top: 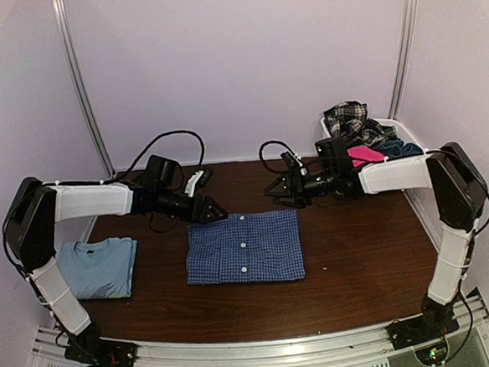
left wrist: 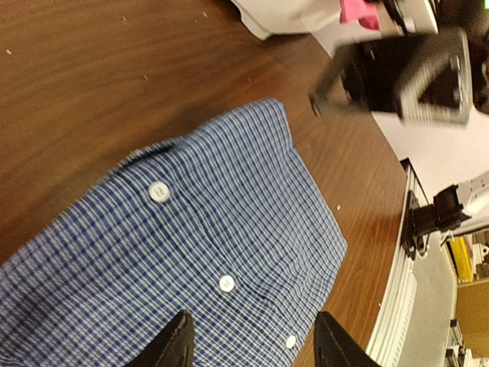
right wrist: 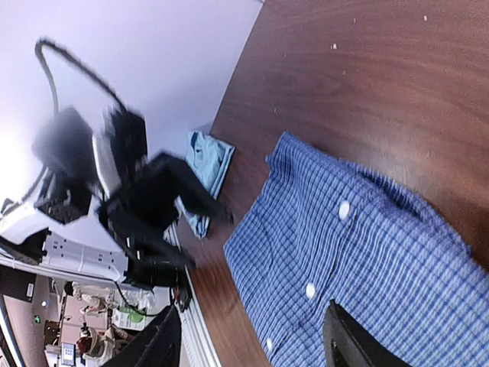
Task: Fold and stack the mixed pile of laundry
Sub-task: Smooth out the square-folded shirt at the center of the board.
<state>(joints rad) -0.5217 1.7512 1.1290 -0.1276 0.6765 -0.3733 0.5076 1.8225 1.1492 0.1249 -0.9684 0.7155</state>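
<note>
The blue small-check button shirt [top: 245,246] lies folded flat mid-table, buttons up. A folded light blue T-shirt [top: 99,267] rests at the left. The plaid piece [top: 349,117], hot pink piece [top: 367,154] and a dark navy piece [top: 397,148] are heaped in the basket at the back right. My left gripper [top: 215,211] hovers over the shirt's far left corner, open and empty. My right gripper [top: 277,195] hangs above the far right corner, also open. The left wrist view shows the shirt [left wrist: 199,252] below its jaws [left wrist: 252,344]. The right wrist view shows the shirt [right wrist: 367,252] under its jaws [right wrist: 252,344].
The white basket [top: 402,129] stands at the table's back right corner, just behind my right arm. Black cables [top: 170,138] loop above the back edge. A metal rail [top: 264,350] runs along the near edge. Bare brown tabletop [top: 359,259] lies right of the shirt.
</note>
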